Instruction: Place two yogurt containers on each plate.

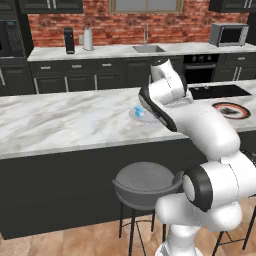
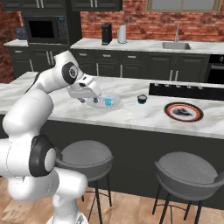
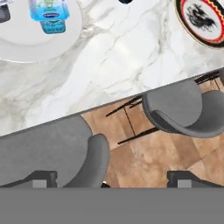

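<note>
The pale grey-white plate (image 2: 98,105) (image 3: 39,43) (image 1: 134,116) lies on the marble island, with one light blue yogurt container (image 2: 108,101) (image 3: 49,13) (image 1: 138,111) standing on it. At the hand view's top left a dark grey shape (image 3: 3,13) sits on that plate, cropped by the frame. A dark yogurt container (image 2: 141,99) (image 3: 124,1) stands on the counter between the plates. The red-rimmed plate (image 2: 183,112) (image 3: 203,22) (image 1: 231,110) lies to the right. My gripper (image 2: 87,99) (image 3: 113,179) hovers open and empty just left of the pale plate.
Two grey bar stools (image 2: 85,159) (image 2: 190,175) stand in front of the island, below the gripper. A black cooktop (image 2: 188,91) is set into the island behind the red-rimmed plate. The back counter holds a sink, a kettle and a microwave.
</note>
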You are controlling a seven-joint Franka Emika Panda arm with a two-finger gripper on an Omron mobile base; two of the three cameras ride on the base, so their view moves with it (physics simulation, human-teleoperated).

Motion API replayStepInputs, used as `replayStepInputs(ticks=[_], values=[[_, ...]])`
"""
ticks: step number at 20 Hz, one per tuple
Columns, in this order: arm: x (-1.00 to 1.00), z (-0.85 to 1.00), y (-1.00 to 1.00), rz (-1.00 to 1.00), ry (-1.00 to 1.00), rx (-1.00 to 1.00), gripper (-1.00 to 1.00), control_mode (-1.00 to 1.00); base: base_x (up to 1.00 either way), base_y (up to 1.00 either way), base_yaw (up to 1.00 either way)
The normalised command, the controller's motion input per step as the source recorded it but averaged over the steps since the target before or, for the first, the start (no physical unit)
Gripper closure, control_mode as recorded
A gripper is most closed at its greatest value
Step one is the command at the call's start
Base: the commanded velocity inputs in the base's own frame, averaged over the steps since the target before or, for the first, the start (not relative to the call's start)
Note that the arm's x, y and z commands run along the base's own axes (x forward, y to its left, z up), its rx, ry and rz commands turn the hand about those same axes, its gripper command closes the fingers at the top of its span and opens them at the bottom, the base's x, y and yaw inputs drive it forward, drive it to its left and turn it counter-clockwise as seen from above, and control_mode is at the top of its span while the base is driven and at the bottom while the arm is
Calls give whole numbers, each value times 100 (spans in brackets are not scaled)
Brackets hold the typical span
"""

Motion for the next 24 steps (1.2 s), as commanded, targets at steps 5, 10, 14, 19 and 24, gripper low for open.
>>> replayStepInputs(ticks=[5,10,14,19,24], values=[[-43,-4,12,-13,1,-1,-100,100,-11,-6,-6],[0,0,0,0,0,0,-100,100,-28,-72,-35],[0,0,0,0,0,0,-100,100,-7,-92,-24],[0,0,0,0,0,0,-100,100,3,-92,-4],[0,0,0,0,0,0,-100,100,23,-83,1]])
